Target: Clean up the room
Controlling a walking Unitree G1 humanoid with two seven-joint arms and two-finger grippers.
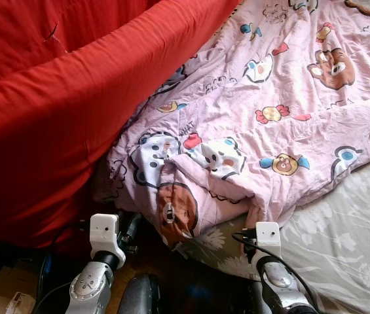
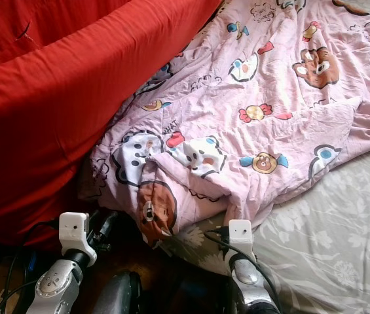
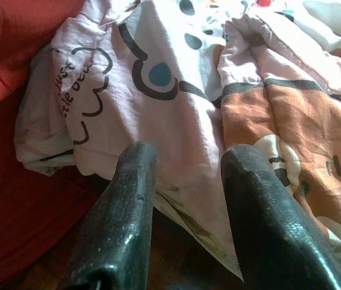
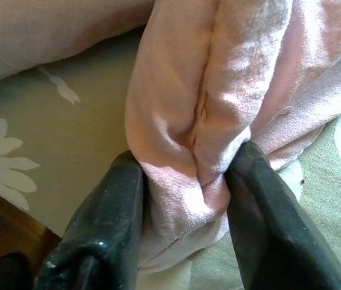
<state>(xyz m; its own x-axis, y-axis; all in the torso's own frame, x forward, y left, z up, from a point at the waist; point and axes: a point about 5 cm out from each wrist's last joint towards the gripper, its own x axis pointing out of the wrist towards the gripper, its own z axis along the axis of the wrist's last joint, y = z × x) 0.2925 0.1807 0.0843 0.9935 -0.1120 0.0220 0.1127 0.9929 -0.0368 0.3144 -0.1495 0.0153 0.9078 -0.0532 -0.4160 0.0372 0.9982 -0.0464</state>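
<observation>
A pink quilt [image 1: 270, 98] printed with cartoon bears and sweets lies rumpled across the bed, its near corner hanging over the edge. My right gripper [image 4: 185, 166] is shut on a bunched fold of the quilt's pink edge [image 4: 200, 109], just above the grey flowered sheet [image 1: 342, 229]. My left gripper [image 3: 191, 163] stands open at the hanging corner, its fingers [image 3: 135, 181] close against the cloth with the bear print ahead of them. In the left eye view the left gripper [image 1: 129, 227] sits low beside the drooping corner.
A large red blanket [image 1: 54, 111] is heaped on the left, up against the quilt. Dark wooden floor [image 1: 152, 258] shows below the bed edge. A cardboard box [image 1: 4, 294] and cables lie at the lower left.
</observation>
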